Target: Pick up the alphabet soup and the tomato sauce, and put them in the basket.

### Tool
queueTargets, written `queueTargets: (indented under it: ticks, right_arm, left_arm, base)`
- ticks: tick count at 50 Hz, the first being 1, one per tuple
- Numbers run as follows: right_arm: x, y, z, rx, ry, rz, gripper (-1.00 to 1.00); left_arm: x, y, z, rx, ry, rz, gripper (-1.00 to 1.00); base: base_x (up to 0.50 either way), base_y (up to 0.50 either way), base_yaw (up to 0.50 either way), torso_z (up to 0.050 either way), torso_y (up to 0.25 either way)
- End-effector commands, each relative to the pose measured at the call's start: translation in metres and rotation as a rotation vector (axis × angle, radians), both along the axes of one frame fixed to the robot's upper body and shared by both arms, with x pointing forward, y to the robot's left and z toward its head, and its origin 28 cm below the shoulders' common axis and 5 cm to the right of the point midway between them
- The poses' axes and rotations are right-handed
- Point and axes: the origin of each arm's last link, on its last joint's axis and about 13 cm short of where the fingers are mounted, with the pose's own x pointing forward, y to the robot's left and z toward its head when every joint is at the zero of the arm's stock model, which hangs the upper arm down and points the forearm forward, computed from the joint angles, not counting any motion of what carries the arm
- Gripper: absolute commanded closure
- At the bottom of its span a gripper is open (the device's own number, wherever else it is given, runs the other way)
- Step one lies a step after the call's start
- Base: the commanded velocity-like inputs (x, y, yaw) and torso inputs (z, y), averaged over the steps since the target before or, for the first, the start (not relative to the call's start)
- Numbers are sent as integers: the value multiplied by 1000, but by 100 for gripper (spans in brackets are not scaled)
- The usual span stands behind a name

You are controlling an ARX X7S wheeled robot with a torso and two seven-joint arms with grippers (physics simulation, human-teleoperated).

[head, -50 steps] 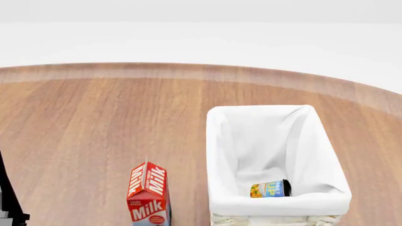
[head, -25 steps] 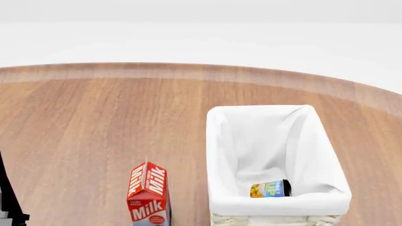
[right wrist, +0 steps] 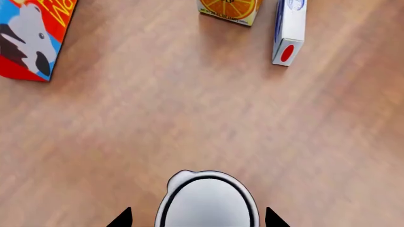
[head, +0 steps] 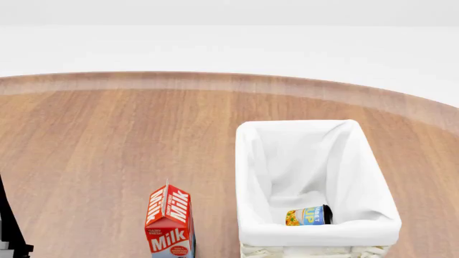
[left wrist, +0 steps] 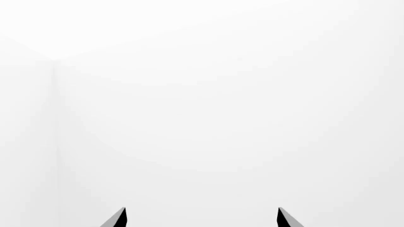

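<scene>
basket [head: 248, 177] stands on the wooden bench [head: 107, 134] at the head view's lower right, white cloth lining folded over its rim, a strip of wicker showing at the near edge. inside it, on the floor at the near end, the alphabet soup [head: 308, 215] lies on its side, blue and yellow-orange label up, dark end toward the right wall. nothing else seen in the basket. milk carton [head: 170, 221] upright on the bench just left of the basket, apart from it. left arm [head: 11, 228] shows only as a dark sliver at the head view's lower left edge. left pincer [left wrist: 200, 218]: two black tips spread wide, nothing between them, pointed at blank white background. right wrist view looks straight down on the bench; right pincer [right wrist: 198, 218] tips spread either side of a silver can top [right wrist: 207, 204] with a dark rim; label hidden, so cannot tell whether this is the tomato sauce, nor whether the tips touch it. farther off in that view: a red and blue box [right wrist: 35, 35], an orange-printed carton [right wrist: 230, 9], a white and blue box with a red dot [right wrist: 289, 29], all apart from each other. against the earlier head views: basket, soup and milk carton unmoved, left arm sliver in the same place.
</scene>
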Motion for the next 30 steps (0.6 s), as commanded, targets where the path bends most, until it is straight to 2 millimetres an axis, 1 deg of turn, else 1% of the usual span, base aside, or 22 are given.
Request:
queueTargets:
  ticks: [1,30]
  right_arm:
    - [0,1,-5,3,11,-3,-100]
    - [-1,-1,-13,5,29,-25,-100]
  left_arm:
    - [0,0,-1,-1,1,-1,-100]
    - [-1,0,-1,0,0,-1,-100]
  base:
    - [0,0,0,0,0]
    - [0,0,0,0,0]
